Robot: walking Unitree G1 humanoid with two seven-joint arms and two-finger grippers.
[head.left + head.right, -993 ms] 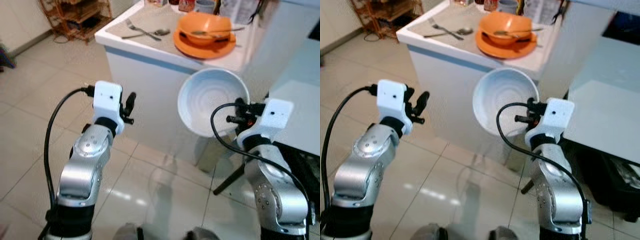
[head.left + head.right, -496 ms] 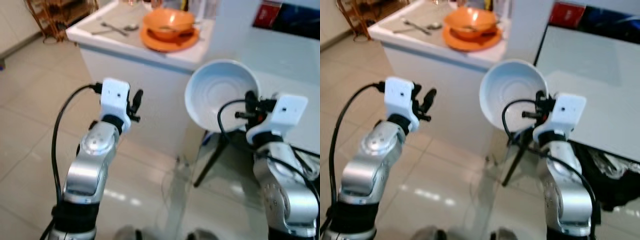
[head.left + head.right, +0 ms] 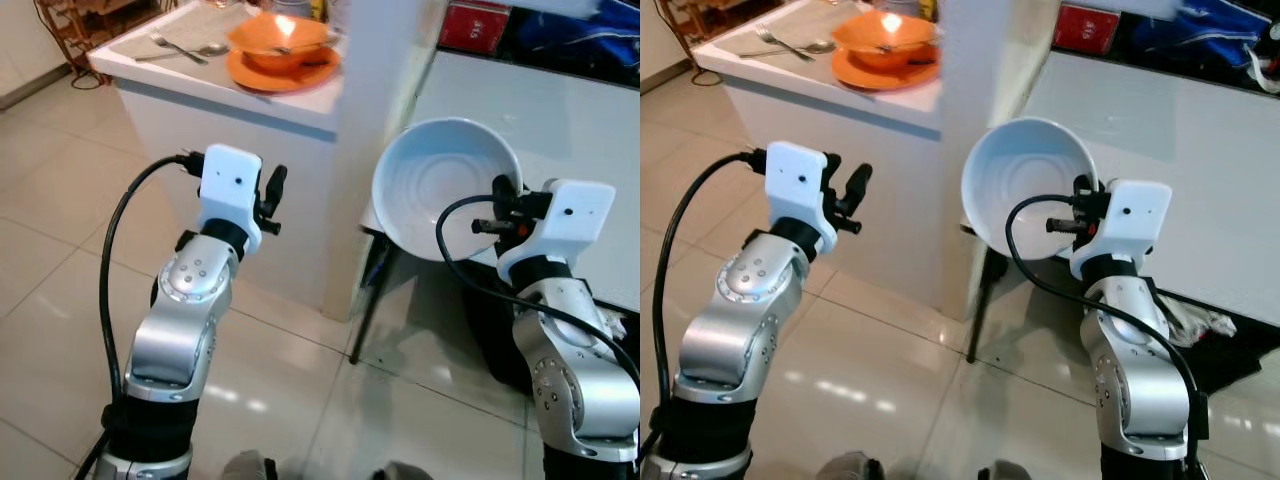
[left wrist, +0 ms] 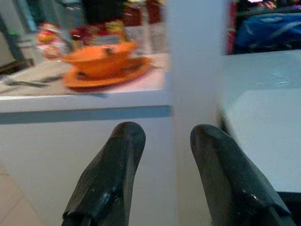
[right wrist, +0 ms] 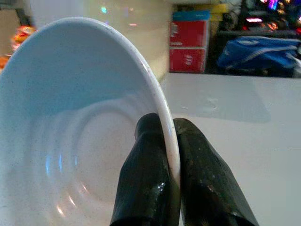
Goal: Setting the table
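While the right end effector (image 5: 164, 188) is clamped on the rim of the white bowl (image 3: 445, 185), one finger inside and one outside, the bowl hangs tilted, mouth facing back toward the robot, up in the air ahead of the right arm. It sits just over the near edge of the white bench (image 3: 560, 110) on the right side, not yet resting on anything.

Left end effector (image 4: 160, 155) is raised at about the same height, fingers parted w/ nothing between them, pointed toward the corner of the other bench (image 3: 200, 80) and the white pillar (image 3: 375, 60) beside it.

Step in hand, as I read it: carrying the bowl to a place setting. Bowl is gripped, not placed.

Next move prob calls for: get the bowl over the bench top, level it so the base faces down, lower till it sits flat, then release. A rim pinch is a thin hold, so tilt should be taken out slowly.

Further out on the left bench: orange bowl (image 3: 280, 40) w/ a utensil in it, on an orange plate (image 3: 285, 72); fork and spoon (image 3: 185, 47) lie beside it on a mat.
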